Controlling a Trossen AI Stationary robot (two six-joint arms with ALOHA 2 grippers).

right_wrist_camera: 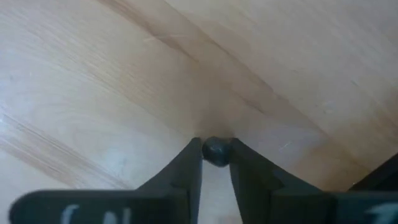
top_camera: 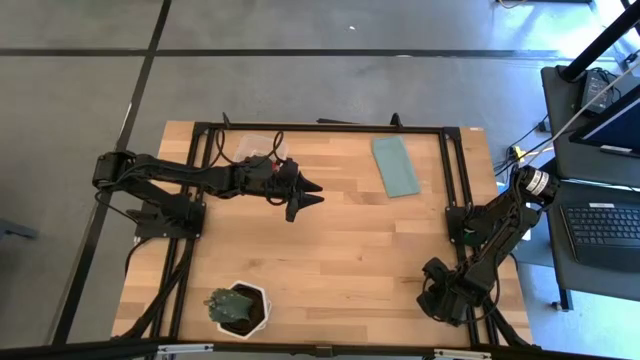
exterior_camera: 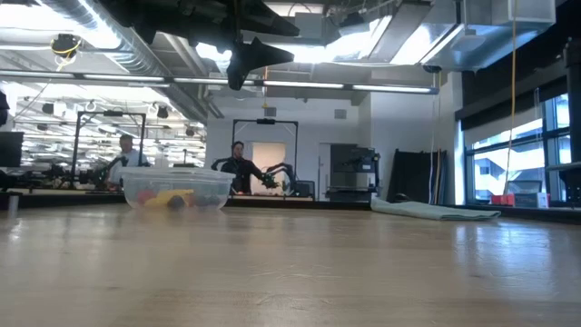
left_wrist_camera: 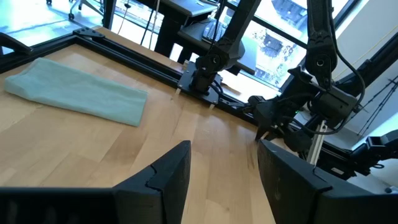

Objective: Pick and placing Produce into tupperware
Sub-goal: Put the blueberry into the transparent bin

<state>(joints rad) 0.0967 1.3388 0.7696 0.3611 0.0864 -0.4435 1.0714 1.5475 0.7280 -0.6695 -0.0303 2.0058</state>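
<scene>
The tupperware (exterior_camera: 174,191), a clear tub with yellow and red produce inside, stands on the table's far left part (top_camera: 262,142), partly under my left arm. My left gripper (top_camera: 312,198) hangs open high above the table, right of the tub, with nothing between its fingers (left_wrist_camera: 224,162). My right gripper (top_camera: 440,300) points down at the table's near right corner. In the right wrist view it is shut on one small dark round piece of produce (right_wrist_camera: 216,151). My right gripper pinches the small dark round piece (right_wrist_camera: 216,151) between its two fingertips (right_wrist_camera: 193,155), one on each side. The fingers come from above, pointing down. The piece is down at the wooden tabletop; whether it is lifted clear, I cannot tell.
A flat teal cloth (top_camera: 396,166) lies at the far right of the table. A green plant in a white pot (top_camera: 238,308) stands near the front left edge. A black frame (top_camera: 330,126) runs round the table. People work in the room behind.
</scene>
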